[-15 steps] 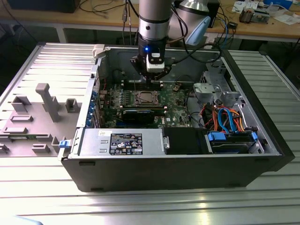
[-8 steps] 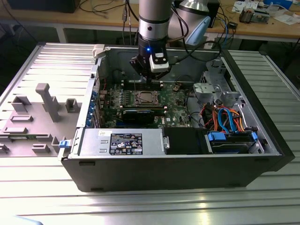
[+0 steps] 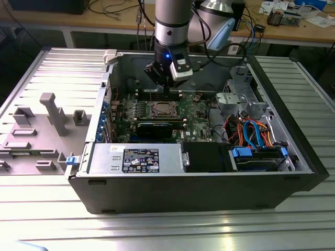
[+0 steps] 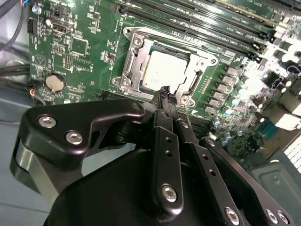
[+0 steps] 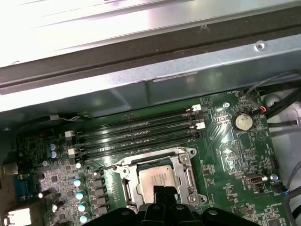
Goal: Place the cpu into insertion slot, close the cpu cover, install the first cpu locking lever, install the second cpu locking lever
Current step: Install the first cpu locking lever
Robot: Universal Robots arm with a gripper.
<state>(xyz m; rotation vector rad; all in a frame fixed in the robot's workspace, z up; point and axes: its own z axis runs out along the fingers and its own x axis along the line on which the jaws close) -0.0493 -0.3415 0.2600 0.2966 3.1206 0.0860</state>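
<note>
**Figure.** Open computer case (image 3: 183,188) on a ribbed metal table (image 3: 52,219), with the single arm reaching in from the upper centre of the exterior view.

- **Gripper.** The gripper (image 4: 164,92) hangs close over the green circuit board (image 4: 89,52). Its two fingers (image 4: 164,141) are pressed together with nothing seen between them. The tips stand at the edge of the socket; whether they touch it cannot be told.
- **Task parts.** The cpu (image 4: 164,70) lies flat in the insertion slot (image 4: 178,44), at the centre of the exterior view just below the gripper. Its dull silver top shows through the window of the cpu cover (image 4: 136,61), which lies down over it. Whether either locking lever is latched cannot be told.
- **Handling, by judgement.** The cpu is light, stiff and thin, with a smooth top that gives little purchase and a delicate contact face. It is best taken by two opposite edges. The cover is thin, stiff sheet metal, best pushed at its rim.
- **Count.** One cpu, one insertion slot, one cpu cover, one gripper, one round coin cell (image 4: 55,82), and several long black memory slots (image 5: 136,127) beside the socket.
</note>
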